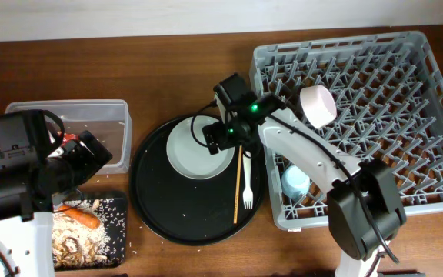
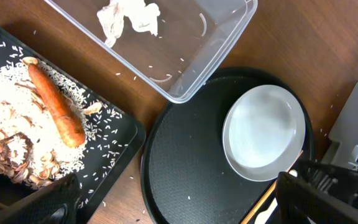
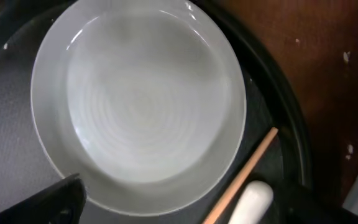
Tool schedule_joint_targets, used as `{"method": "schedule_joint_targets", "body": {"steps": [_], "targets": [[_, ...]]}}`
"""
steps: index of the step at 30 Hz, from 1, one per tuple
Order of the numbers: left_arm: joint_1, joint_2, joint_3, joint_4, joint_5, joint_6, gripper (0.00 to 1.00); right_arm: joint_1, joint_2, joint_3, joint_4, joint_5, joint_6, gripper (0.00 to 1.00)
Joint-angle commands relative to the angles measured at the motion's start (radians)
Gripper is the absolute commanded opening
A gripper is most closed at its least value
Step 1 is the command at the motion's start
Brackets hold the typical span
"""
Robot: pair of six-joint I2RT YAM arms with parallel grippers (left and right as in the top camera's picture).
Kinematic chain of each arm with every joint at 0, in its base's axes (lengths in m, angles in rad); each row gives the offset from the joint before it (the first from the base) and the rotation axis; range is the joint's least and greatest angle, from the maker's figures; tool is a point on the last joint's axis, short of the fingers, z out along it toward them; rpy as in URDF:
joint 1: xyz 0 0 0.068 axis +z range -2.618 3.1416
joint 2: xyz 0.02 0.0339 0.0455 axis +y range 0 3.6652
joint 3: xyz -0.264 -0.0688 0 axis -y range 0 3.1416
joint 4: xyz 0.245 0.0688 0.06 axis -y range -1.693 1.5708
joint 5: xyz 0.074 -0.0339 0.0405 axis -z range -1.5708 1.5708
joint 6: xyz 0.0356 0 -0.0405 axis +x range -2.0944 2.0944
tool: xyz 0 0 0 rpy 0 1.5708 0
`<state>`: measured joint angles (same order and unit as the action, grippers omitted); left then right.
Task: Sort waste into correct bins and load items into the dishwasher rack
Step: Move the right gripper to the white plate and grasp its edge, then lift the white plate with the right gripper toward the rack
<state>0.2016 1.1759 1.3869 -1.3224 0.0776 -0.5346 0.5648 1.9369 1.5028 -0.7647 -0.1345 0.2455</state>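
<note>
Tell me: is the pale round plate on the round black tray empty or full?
Empty: the pale round plate shows only bare surface, no food, in both wrist views.

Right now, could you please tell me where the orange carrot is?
In the overhead view the carrot lies at lower left, on the rice in the shallow black tray, just below the clear tub.

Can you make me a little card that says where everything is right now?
plate: on the round black tray, under the right gripper
fork, chopsticks: same tray, beside the plate
cream cup, light blue cup: in the dishwasher rack
tissue: in the clear tub
carrot: on rice in the small black tray
right gripper: open, empty
left gripper: open, empty
</note>
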Motion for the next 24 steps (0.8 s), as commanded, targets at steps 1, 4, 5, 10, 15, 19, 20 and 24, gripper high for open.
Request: {"method": "schedule_joint_targets", "body": {"steps": [1,4,5,10,15,19,20,24], "targets": [[0.004,-0.006,0.016,0.0,-0.008,0.012,0.99,0.004,0.007,-0.056,0.034,0.074,0.007,0.95],[0.004,-0.006,0.016,0.0,-0.008,0.012,0.99,0.005,0.007,-0.11,0.117,0.09,0.007,0.95],[0.004,-0.006,0.016,0.0,-0.008,0.012,0.99,0.005,0.007,-0.122,0.136,0.09,0.007,0.95],[0.004,-0.006,0.016,0.0,-0.008,0.012,0.99,0.005,0.007,-0.13,0.174,0.079,0.007,0.99],[0.004,-0.006,0.016,0.0,-0.008,0.012,0.99,0.005,0.013,-0.13,0.221,0.08,0.008,0.64],[0.004,-0.006,0.016,0.0,-0.008,0.012,0.99,0.005,0.063,-0.13,0.251,0.087,0.034,0.59],[0.004,-0.006,0.016,0.0,-0.008,0.012,0.99,0.005,0.073,-0.13,0.253,0.088,0.045,0.59],[0.004,-0.006,0.016,0.0,-0.008,0.012,0.99,0.005,0.106,-0.13,0.256,0.087,0.052,0.58]]}}
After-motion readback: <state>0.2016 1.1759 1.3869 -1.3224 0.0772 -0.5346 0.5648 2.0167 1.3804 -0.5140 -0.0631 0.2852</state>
